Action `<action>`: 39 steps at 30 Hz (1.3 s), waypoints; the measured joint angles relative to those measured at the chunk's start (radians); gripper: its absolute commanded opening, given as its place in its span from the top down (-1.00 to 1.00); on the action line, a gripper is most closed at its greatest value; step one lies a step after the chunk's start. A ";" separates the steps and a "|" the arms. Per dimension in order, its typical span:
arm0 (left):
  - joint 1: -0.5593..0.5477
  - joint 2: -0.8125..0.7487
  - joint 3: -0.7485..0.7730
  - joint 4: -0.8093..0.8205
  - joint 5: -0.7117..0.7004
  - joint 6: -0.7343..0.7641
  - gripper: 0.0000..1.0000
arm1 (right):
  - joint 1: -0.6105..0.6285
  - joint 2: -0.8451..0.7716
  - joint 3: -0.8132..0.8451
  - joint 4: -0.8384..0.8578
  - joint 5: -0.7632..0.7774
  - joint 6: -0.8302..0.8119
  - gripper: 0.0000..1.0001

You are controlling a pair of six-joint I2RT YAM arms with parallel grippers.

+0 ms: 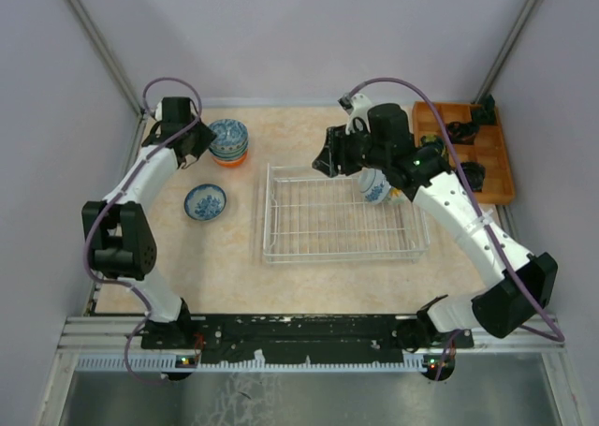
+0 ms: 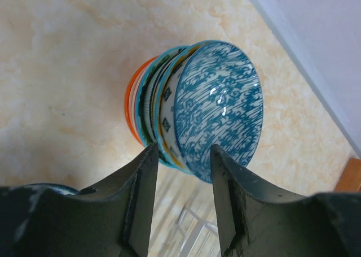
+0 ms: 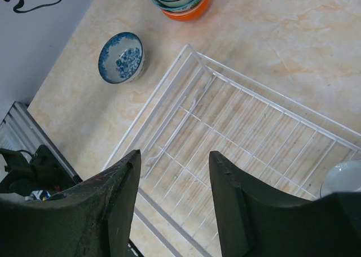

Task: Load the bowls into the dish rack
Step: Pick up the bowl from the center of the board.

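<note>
Your left arm [image 1: 148, 175] stretches far forward, left gripper [image 2: 183, 155] half-parted; your right gripper [image 3: 174, 162] points more sideways than down, fingers [image 3: 121, 203] apart.

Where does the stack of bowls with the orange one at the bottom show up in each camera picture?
Top view: stack at the upper left, near the back wall.
Left wrist: stack in the centre, seen side-on just beyond the fingers.
Right wrist: stack at the top edge, partly cut off.
Shared landmark: the white wire rack; the left wrist view shows only a bit of it at the bottom.
</note>
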 measured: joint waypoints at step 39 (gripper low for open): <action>0.016 -0.540 -0.535 -0.225 -0.177 0.044 -0.39 | 0.137 -0.065 -0.124 0.034 -0.029 -0.010 -0.06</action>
